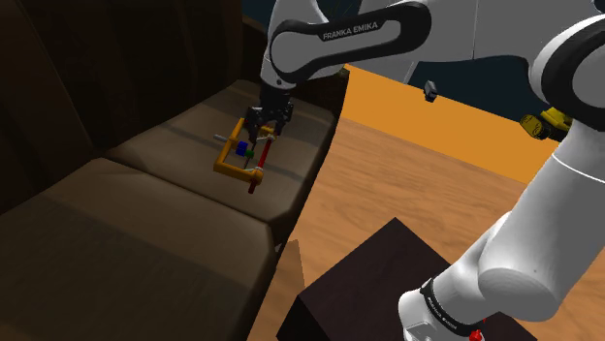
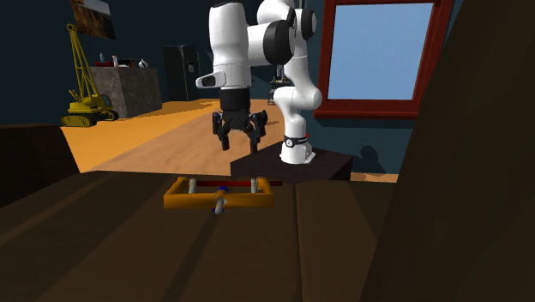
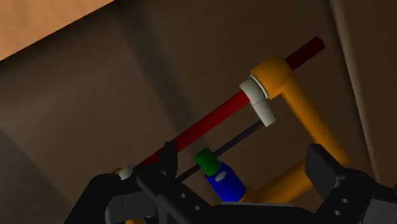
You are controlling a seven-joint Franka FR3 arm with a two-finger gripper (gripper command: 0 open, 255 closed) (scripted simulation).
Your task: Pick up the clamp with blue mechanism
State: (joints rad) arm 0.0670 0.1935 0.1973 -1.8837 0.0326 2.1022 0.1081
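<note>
Clamp (image 1: 231, 170) was found lying flat on a brown sofa (image 1: 145, 223). It was placed on the far seat cushion, close to the seat edge at the shoulder view's right. Its frame was seen to be orange. A dark red rod (image 3: 216, 121) was laid along one side of the frame, with a thin dark rod just beside it. A white ring (image 3: 257, 98) was fitted where the red rod met an orange corner. A small blue part (image 3: 226, 186) was seen inside the frame, with a green knob (image 3: 205, 160) on it.

The black gripper (image 1: 264, 133) was held right above the clamp and pointed down at it. The fingers (image 3: 324, 168) were spread wide apart, and nothing was held between them. In the second exterior view a gap was seen between the gripper (image 2: 240, 146) and the clamp (image 2: 193, 202), so the clamp was not touched. In the wrist view the blue part was seen between the two fingers, but lower down, on the sofa (image 3: 95, 108).

The white arm (image 2: 231, 51) was bent over the sofa from a dark box stand (image 2: 321, 165). The stand (image 1: 368, 271) was set on a wooden floor (image 1: 417, 184), just beside the sofa. Far back in the second exterior view a yellow toy crane (image 2: 84, 103) was seen at the left, and a window (image 2: 377, 51) with a red frame at the right.
</note>
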